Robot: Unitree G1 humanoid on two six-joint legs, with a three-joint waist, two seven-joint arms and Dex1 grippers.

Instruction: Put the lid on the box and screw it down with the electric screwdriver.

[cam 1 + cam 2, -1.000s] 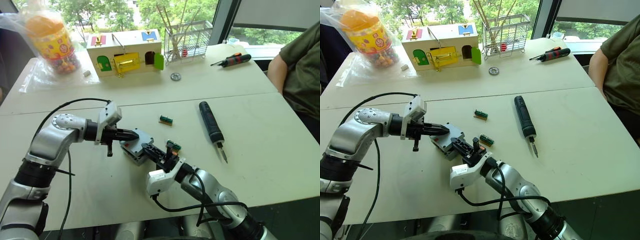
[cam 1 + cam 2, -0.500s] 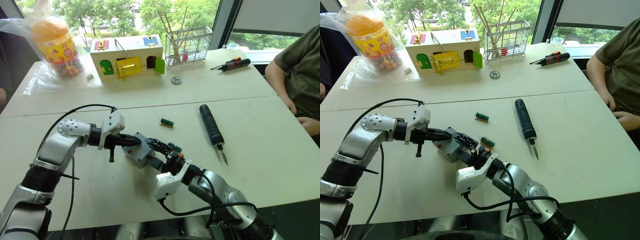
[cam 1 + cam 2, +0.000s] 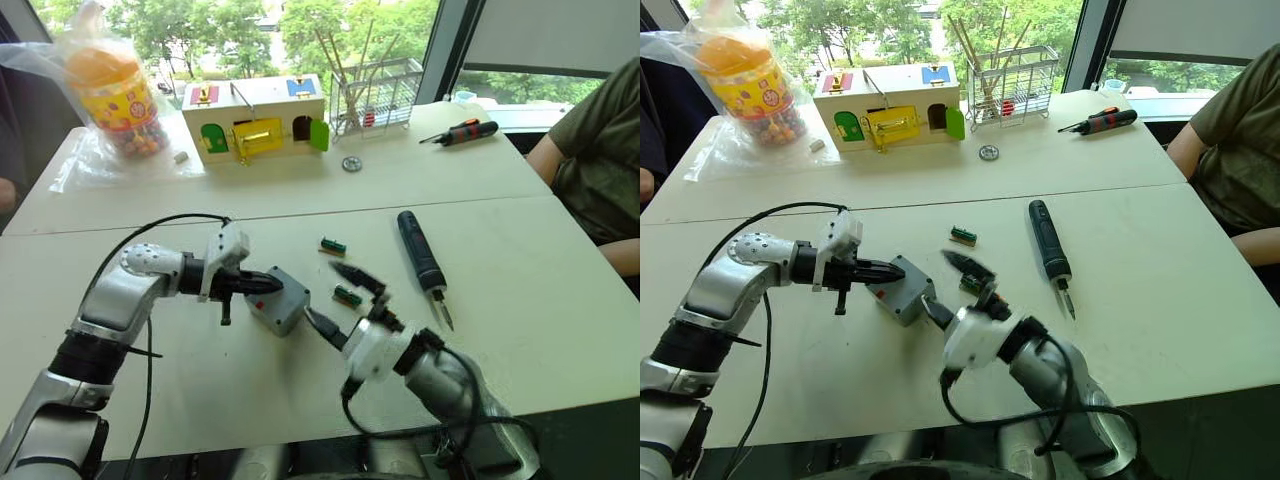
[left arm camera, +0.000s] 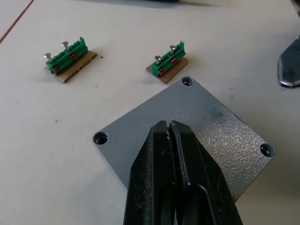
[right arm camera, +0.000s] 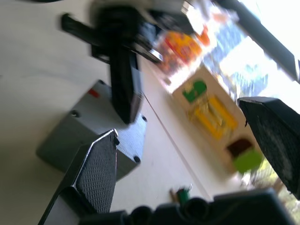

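Light: bright daylight comes in through the windows at the back, behind the table.
Glare: the trees outside look washed out — in the right wrist view the window part is almost white.
Shadows: soft and short, close under each thing.
Blur: the right wrist view is smeared, maybe from moving; the right gripper is blurry too.
Sharp: the left wrist view — the lid shows its bumpy grain.
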